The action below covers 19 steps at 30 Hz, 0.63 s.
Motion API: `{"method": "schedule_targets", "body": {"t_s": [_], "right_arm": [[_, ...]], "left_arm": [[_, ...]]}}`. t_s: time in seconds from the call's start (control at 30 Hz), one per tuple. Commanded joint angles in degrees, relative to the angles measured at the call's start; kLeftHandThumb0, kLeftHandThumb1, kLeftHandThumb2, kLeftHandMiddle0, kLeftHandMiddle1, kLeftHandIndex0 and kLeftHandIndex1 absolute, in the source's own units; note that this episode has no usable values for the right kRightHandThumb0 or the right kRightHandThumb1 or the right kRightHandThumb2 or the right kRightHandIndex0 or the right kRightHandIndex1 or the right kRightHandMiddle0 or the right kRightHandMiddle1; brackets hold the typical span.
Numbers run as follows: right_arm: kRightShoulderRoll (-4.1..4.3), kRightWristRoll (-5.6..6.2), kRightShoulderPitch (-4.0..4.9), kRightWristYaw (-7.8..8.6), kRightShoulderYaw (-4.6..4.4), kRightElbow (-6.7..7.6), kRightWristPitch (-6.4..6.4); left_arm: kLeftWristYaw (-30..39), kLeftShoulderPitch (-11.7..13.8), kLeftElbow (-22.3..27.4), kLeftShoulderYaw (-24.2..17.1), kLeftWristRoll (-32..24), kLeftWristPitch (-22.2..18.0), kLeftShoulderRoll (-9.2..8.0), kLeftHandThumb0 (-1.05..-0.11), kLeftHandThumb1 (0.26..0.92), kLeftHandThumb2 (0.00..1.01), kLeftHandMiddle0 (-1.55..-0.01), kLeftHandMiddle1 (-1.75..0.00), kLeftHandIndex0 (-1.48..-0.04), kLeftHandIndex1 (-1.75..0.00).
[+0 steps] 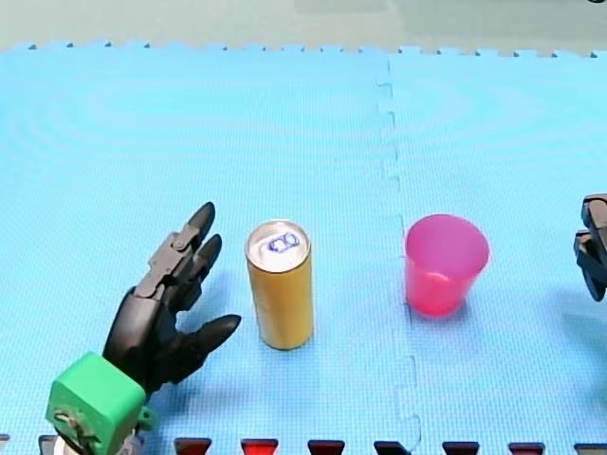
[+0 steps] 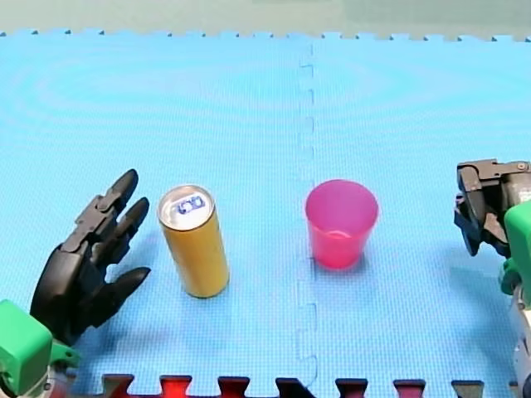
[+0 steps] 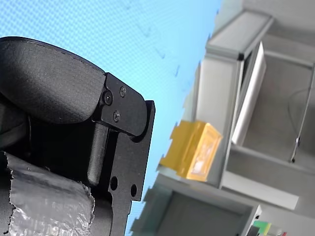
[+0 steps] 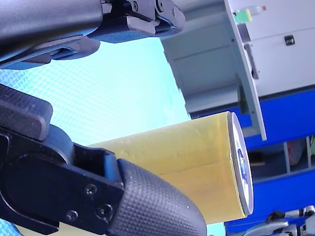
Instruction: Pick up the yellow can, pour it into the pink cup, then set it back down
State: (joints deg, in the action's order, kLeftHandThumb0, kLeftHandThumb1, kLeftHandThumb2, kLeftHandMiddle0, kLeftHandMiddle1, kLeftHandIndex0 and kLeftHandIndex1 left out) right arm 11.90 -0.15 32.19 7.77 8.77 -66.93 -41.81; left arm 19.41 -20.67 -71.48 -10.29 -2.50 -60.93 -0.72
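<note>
The yellow can (image 1: 280,289) is seen standing upright on the blue foam mat (image 1: 285,123), with its silver top facing up. The pink cup (image 1: 444,265) is stood upright to the right of the can, well apart from it, and a seam in the mat is seen between them. The left hand (image 1: 171,303) is held just beside the can, on its left. It is released and nothing is held in it, and the can is not touched. The right hand (image 2: 485,211) is seen at the right edge of the mat, apart from the cup. Nothing is held in it, but whether it is released or clenched cannot be told. In the second wrist view, the can (image 4: 197,162) is seen close behind a black fingertip (image 4: 152,201).
</note>
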Motion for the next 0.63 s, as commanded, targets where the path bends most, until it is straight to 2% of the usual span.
{"method": "schedule_targets", "body": {"t_s": [0.0,0.3,0.6], "right_arm": [[0.41,0.25,0.25,0.0,0.16,-0.15,-0.33],[0.44,-0.3,0.62,-0.61,-0.14,-0.34,-0.26],[0.58,-0.53,0.67,-1.03,-0.35,-0.38,-0.31]], "left_arm": [[-0.4,0.2,0.2,0.2,0.2,-0.2,-0.35,-1.048,0.921,0.05,-0.28,-0.02,-0.23,-0.01],[-1.4,0.2,0.3,0.2,0.1,0.1,-0.6,-1.048,0.921,0.06,-0.3,-0.02,-0.26,-0.02],[-0.5,0.1,0.3,0.8,0.5,-0.2,-0.79,-1.048,0.921,0.06,-0.3,-0.01,-0.24,0.0]]}}
